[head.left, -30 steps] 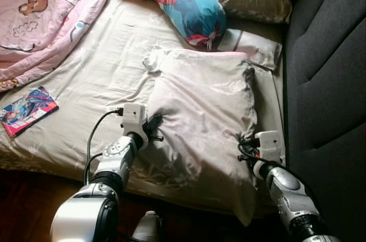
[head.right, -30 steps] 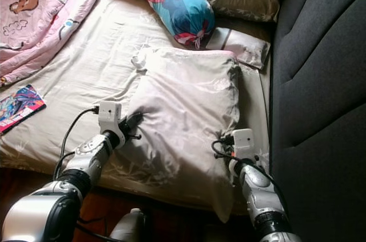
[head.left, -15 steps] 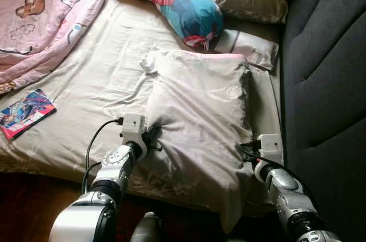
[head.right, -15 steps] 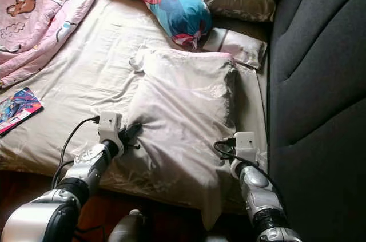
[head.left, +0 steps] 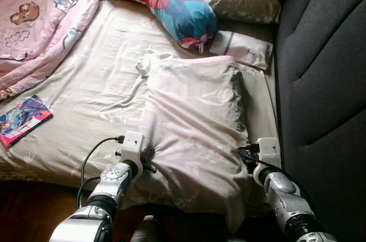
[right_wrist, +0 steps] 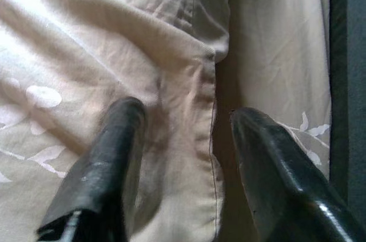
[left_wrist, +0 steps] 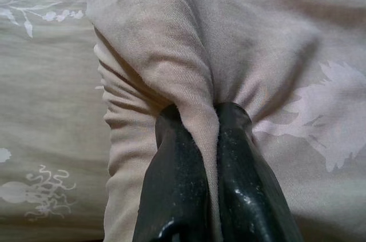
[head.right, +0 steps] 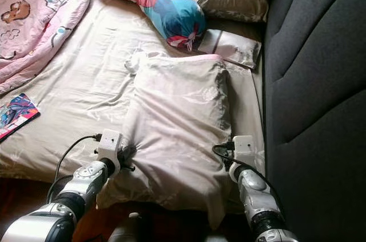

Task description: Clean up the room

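Beige pillow pinched in my left gripper; right gripper spread astride its edge; book, blanket untidied.

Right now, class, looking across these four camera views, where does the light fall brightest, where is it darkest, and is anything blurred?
Head views: daylight brightens the bed sheet and pillow; the headboard and the floor below the bed are in deep shadow. Left wrist view: evenly lit; the left gripper, pinching pillow fabric, looks soft-focused up close. Right wrist view: glare at one corner; the right gripper is slightly blurred.
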`<state>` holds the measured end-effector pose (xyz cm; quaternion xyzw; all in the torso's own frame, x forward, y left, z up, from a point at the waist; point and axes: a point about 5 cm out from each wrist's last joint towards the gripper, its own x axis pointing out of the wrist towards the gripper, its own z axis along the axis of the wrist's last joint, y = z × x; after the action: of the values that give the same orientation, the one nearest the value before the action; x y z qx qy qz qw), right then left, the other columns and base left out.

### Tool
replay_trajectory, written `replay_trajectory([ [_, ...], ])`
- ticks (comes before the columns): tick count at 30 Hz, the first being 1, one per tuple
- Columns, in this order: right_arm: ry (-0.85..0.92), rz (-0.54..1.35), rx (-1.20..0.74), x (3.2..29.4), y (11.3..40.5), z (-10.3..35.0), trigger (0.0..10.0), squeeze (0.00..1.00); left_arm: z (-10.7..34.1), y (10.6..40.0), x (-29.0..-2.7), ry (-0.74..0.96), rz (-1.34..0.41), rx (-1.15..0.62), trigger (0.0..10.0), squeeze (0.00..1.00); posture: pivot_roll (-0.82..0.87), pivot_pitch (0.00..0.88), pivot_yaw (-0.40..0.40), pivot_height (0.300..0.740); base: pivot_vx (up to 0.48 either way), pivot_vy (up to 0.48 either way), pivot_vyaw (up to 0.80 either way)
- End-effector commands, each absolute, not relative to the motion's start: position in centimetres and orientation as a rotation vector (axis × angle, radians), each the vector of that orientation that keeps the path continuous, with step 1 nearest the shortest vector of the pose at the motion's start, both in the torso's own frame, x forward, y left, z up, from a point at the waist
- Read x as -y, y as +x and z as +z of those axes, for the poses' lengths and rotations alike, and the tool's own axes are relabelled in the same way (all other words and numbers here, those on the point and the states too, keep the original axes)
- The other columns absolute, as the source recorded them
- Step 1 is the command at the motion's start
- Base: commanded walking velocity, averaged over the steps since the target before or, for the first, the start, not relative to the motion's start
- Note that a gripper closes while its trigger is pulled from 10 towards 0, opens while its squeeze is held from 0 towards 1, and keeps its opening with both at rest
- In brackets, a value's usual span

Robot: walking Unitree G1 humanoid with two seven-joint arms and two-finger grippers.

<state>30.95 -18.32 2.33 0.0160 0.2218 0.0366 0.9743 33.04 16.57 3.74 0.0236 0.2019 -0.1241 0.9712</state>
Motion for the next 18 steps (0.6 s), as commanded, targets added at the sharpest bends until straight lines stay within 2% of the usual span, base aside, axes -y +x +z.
replay_trajectory([
  [1, 0.047, 0.067, -0.498, 18.1, 30.0, 1.0, 10.0, 1.0, 1.9, 31.6, -17.3, 0.077, -0.24, -0.496, 10.0, 0.0, -0.12, 0.232, 0.038, 0.74, 0.0, 0.0, 0.0],
  [2, 0.047, 0.067, -0.498, 18.1, 30.0, 1.0, 10.0, 1.0, 1.9, 31.6, -17.3, 0.077, -0.24, -0.496, 10.0, 0.0, -0.12, 0.232, 0.038, 0.74, 0.0, 0.0, 0.0],
  [3, 0.062, 0.056, -0.501, 17.9, 29.9, 0.9, 10.0, 0.44, 2.0, 31.6, -17.3, 0.079, -0.236, -0.494, 10.0, 0.0, -0.12, 0.233, 0.038, 0.74, 0.0, 0.0, 0.0],
  [4, 0.067, 0.053, -0.502, 17.9, 29.9, 0.9, 10.0, 0.44, 2.0, 31.6, -17.3, 0.08, -0.234, -0.494, 10.0, 0.0, -0.12, 0.233, 0.038, 0.74, 0.0, 0.0, 0.0],
  [5, 0.079, 0.045, -0.507, 17.8, 29.9, 0.8, 10.0, 0.0, 2.0, 31.7, -17.4, 0.08, -0.23, -0.49, 10.0, 0.0, -0.12, 0.234, 0.039, 0.74, 0.0, 0.0, 0.0],
  [9, 0.144, 0.039, -0.523, 17.2, 29.4, 0.1, 10.0, 0.0, 2.2, 31.7, -17.8, 0.079, -0.213, -0.469, 10.0, 0.0, -0.11, 0.245, 0.044, 0.74, 0.0, 0.0, 0.0],
  [14, 0.137, 0.055, -0.541, 16.5, 29.2, -0.3, 10.0, 0.0, 2.4, 31.8, -18.0, 0.071, -0.211, -0.452, 10.0, 0.0, -0.1, 0.257, 0.052, 0.74, 0.0, 0.0, 0.0],
  [18, 0.149, 0.059, -0.509, 16.1, 29.3, -0.1, 10.0, 0.0, 2.4, 31.7, -18.1, 0.068, -0.214, -0.441, 10.0, 0.0, -0.09, 0.27, 0.062, 0.716, 0.0, 0.0, 0.0],
])
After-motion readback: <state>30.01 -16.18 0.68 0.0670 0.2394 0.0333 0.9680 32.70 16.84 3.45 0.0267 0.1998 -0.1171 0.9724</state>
